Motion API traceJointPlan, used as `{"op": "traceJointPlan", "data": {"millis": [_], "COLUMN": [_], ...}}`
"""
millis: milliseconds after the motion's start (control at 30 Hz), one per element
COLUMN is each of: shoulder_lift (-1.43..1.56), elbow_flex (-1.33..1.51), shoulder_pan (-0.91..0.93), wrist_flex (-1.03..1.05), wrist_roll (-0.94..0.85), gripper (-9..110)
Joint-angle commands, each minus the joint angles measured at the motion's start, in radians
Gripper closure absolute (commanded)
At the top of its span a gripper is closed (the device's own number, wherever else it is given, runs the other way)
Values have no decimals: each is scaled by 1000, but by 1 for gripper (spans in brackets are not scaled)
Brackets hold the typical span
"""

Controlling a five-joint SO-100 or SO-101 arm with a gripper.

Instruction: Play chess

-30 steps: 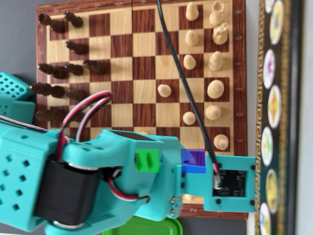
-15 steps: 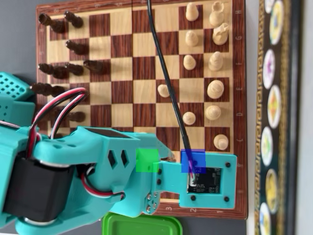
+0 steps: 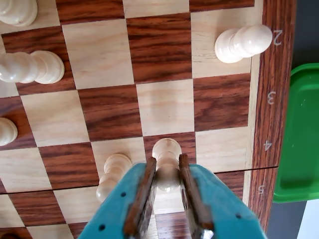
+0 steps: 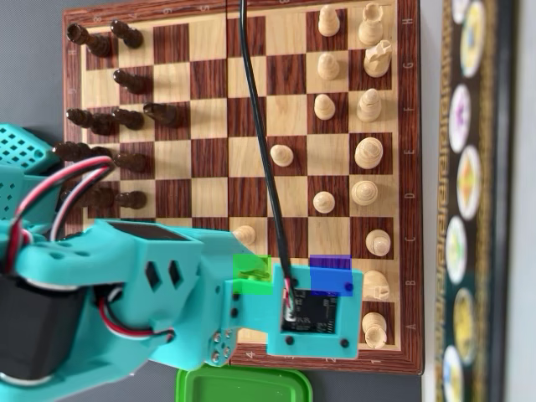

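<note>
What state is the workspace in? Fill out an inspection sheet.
Surface: wooden chessboard, grey table around it.
Job's things: white pawn between the gripper's fingers; another white pawn beside it; dark pieces along the overhead view's left side, white pieces on the right.
Clutter: green plastic lid off the board's near edge.
Grippers: gripper closed around the white pawn.
Cables: black cable crossing the board; red, white and black wires on the arm.
Surroundings: patterned box along the right edge.
</note>
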Motion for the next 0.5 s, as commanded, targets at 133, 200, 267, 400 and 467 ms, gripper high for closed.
{"op": "traceJointPlan", "data": {"millis": [133,200,267,400,467], "shoulder_lift": [95,104,107,103,98], "elbow_flex": [54,69,80,87,87], "shoulder_pan": [25,26,32,35,35], "wrist_flex": [-6,-6,-8,-14,-28], "wrist_roll": [2,2,0,-2,-2], "gripper": [102,102,102,102,102]}}
